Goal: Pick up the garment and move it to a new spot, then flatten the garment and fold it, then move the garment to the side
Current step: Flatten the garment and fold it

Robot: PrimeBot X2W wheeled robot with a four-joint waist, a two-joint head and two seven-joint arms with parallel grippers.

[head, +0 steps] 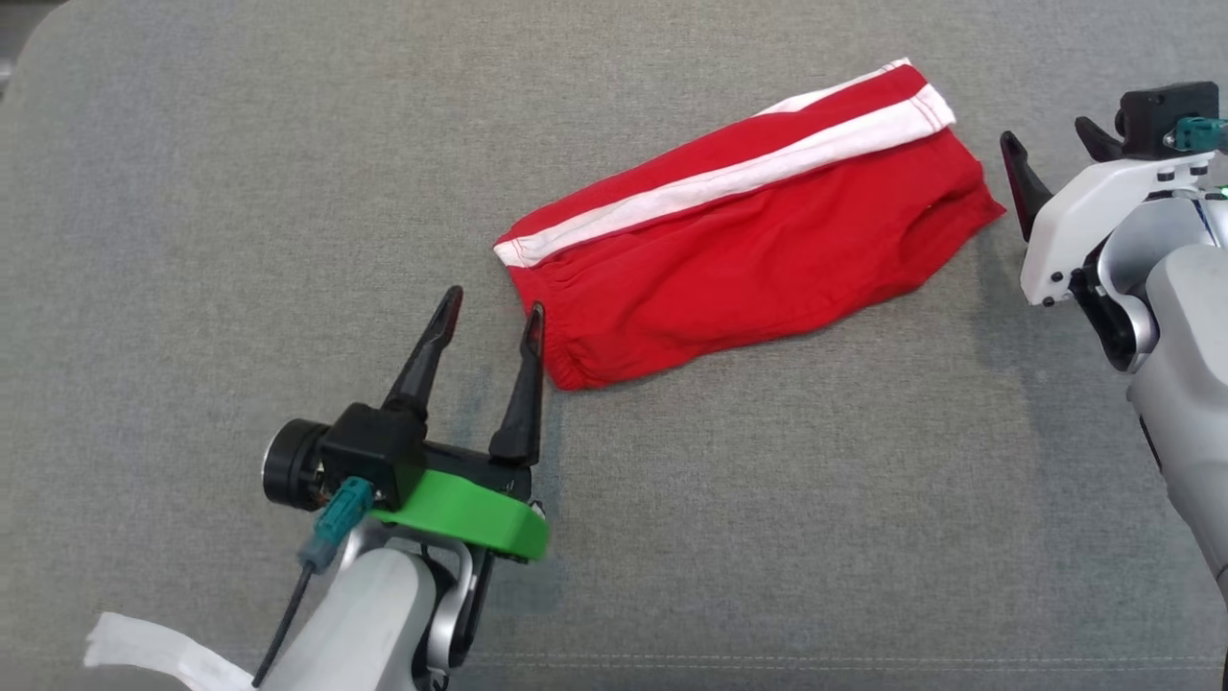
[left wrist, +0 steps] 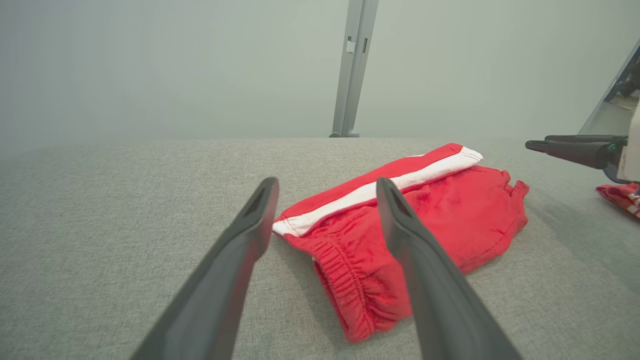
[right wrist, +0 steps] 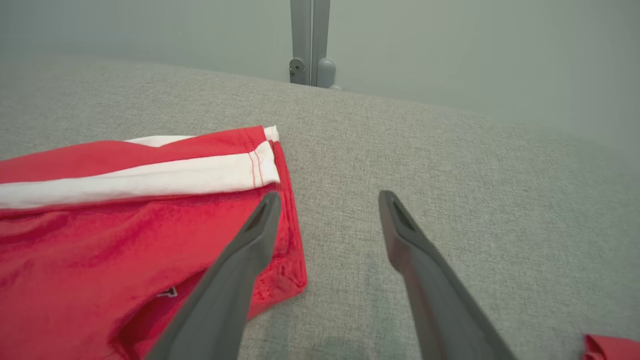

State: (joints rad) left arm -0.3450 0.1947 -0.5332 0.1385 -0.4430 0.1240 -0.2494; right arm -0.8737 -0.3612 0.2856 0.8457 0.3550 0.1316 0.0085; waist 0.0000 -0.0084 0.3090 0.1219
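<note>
The garment (head: 748,240) is a pair of red shorts with a white side stripe, folded into a long strip and lying slantwise on the grey cushion (head: 240,144). My left gripper (head: 493,305) stands open just off the elastic waistband end, its inner finger close to the hem; the left wrist view has the garment (left wrist: 450,210) beyond the open gripper (left wrist: 326,185). My right gripper (head: 1046,134) is open beside the other end, apart from the cloth. In the right wrist view that gripper (right wrist: 327,197) is open, one finger over the garment's (right wrist: 125,240) corner.
A grey metal post (left wrist: 352,70) rises behind the cushion's far edge against a pale wall. A white strip of fabric (head: 144,653) is attached to my left forearm at the front. A scrap of another red item (left wrist: 620,197) lies at the right edge.
</note>
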